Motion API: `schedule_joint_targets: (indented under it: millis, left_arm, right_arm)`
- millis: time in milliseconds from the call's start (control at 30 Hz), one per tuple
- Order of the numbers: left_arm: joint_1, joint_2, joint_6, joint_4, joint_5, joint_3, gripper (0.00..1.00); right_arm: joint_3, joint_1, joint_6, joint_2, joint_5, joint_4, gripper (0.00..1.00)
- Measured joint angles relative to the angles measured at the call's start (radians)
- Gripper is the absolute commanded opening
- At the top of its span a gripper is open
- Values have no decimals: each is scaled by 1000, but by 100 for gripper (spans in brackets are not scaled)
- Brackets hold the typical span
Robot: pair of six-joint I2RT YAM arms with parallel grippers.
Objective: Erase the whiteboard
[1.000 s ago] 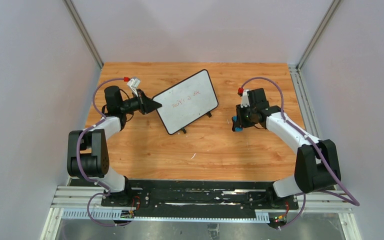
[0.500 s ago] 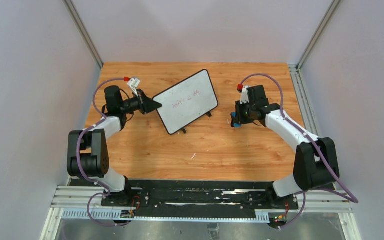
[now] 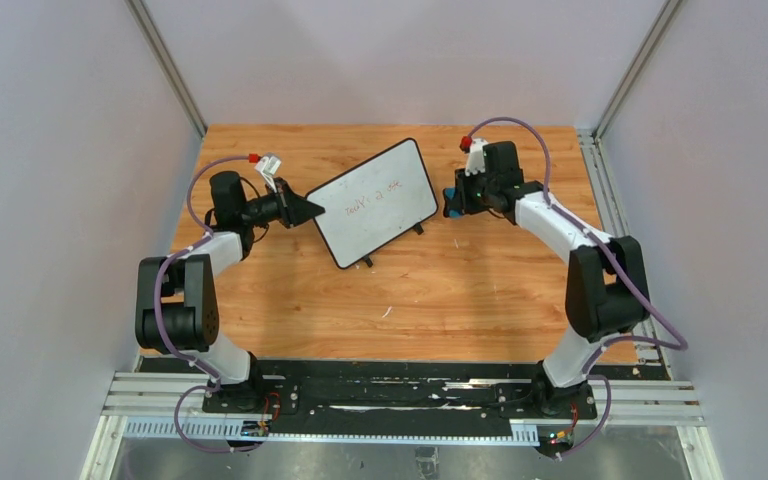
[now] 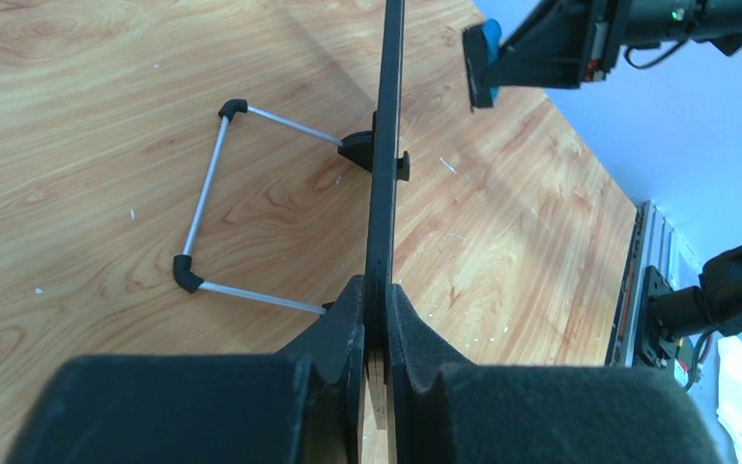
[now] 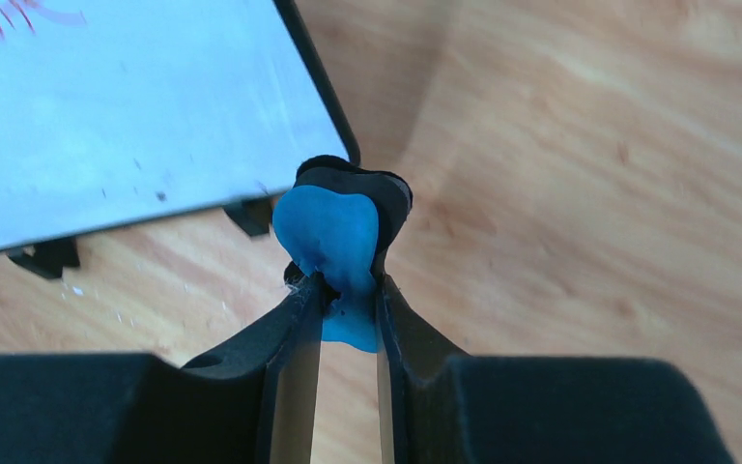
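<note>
The only writing I can find is a short line of red handwriting (image 3: pixel 372 197) across the middle of the board (image 3: pixel 360 235). It is too small for me to read from above. The right wrist view catches just a few red strokes at its top left corner.

My left gripper (image 3: pixel 312 209) is clamped on the board's left edge. In its wrist view the fingers (image 4: pixel 343 314) pinch the thin black frame (image 4: pixel 385 145), seen edge-on. My right gripper (image 3: pixel 450 203) is closed on the blue eraser (image 5: pixel 333 242), which bulges out past the fingertips (squashed where they bite). It sits just beside the board's right edge, and I cannot tell whether they touch.

The board stands propped on the table (image 3: pixel 440 295), toward the far middle, between my two arms. Only the left wrist view shows me the wire stand (image 4: pixel 208 208) behind it. Both wrist views show black feet (image 5: pixel 251 215) up close.
</note>
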Motion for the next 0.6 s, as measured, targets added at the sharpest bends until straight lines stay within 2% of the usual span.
schedule_joint_targets:
  millis: [267,600]
  left_arm:
    - [0,1,6,-11,0,6,0]
    - [-1,0,26,-40,-2,15,0]
  right_arm:
    - [218,6,12,181,-108,63,1]
    - [298,102,10,214,-132,68,1]
